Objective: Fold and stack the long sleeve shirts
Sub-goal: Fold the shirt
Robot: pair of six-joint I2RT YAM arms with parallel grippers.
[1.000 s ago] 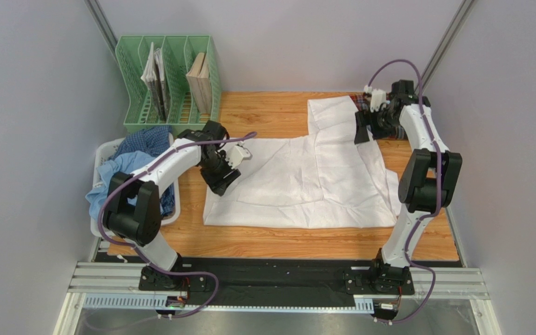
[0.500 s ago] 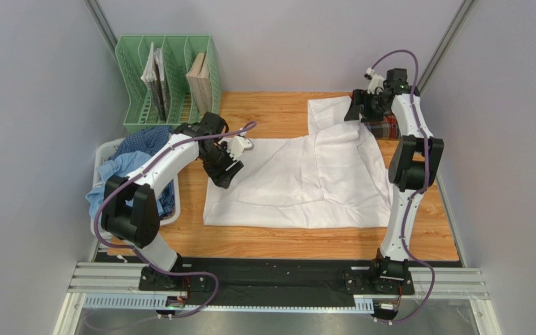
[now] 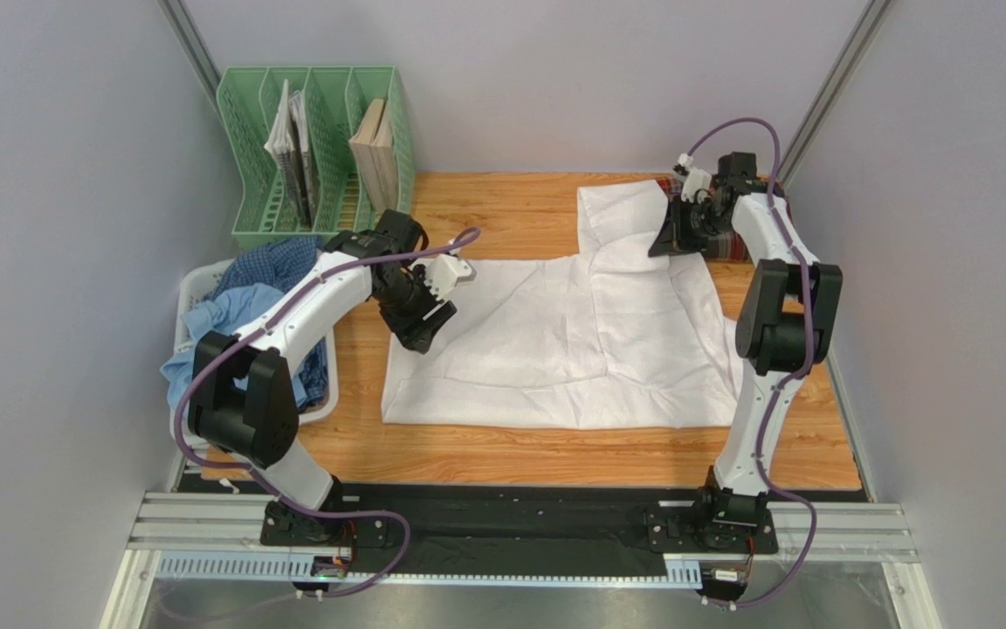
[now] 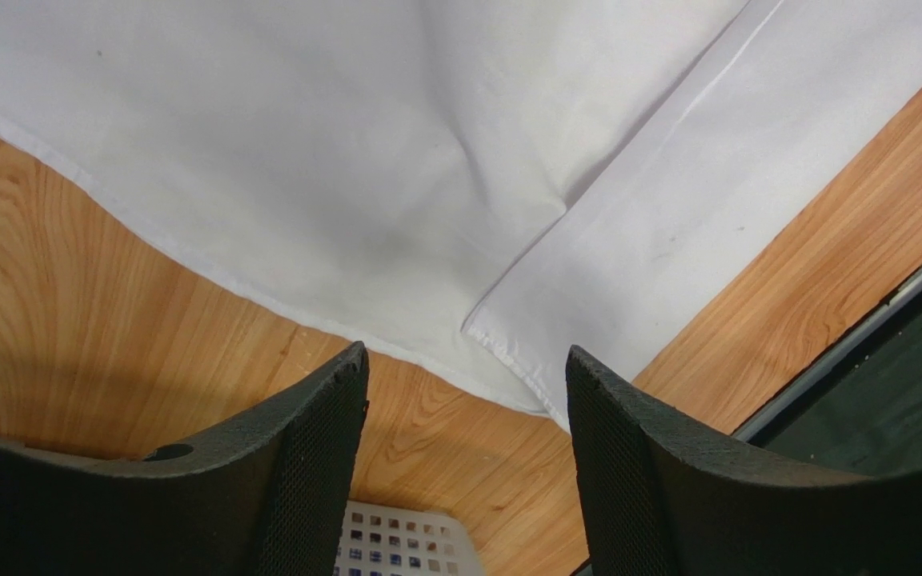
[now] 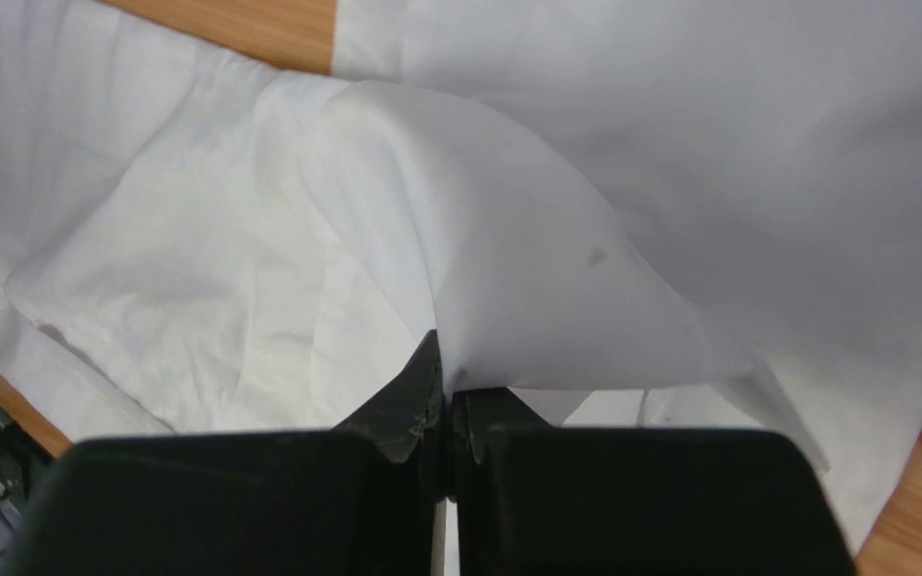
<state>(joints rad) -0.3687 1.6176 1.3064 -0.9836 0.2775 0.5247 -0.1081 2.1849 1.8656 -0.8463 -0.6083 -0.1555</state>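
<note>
A plain white long sleeve shirt [image 3: 561, 341] lies spread on the wooden table, one sleeve reaching to the back. My right gripper [image 3: 672, 239] is at the back right, shut on a raised fold of that white shirt [image 5: 514, 240], pinched at the fingertips of the right gripper [image 5: 448, 396]. A plaid shirt [image 3: 731, 247] peeks out under the right arm. My left gripper [image 3: 432, 299] hovers open over the shirt's left edge; in the left wrist view the left gripper [image 4: 466, 396] holds nothing, with the white hem [image 4: 514, 348] below it. Blue shirts [image 3: 253, 308] fill the basket.
A white plastic basket [image 3: 200, 282] stands at the table's left edge; its grid [image 4: 406, 546] shows under the left fingers. A green file rack [image 3: 318, 151] with books sits at the back left. The black base rail [image 3: 508, 524] runs along the near edge.
My right gripper has gone from open to shut, pinching a fold of the white shirt at the back right. The left arm has shifted only slightly and stays open.
</note>
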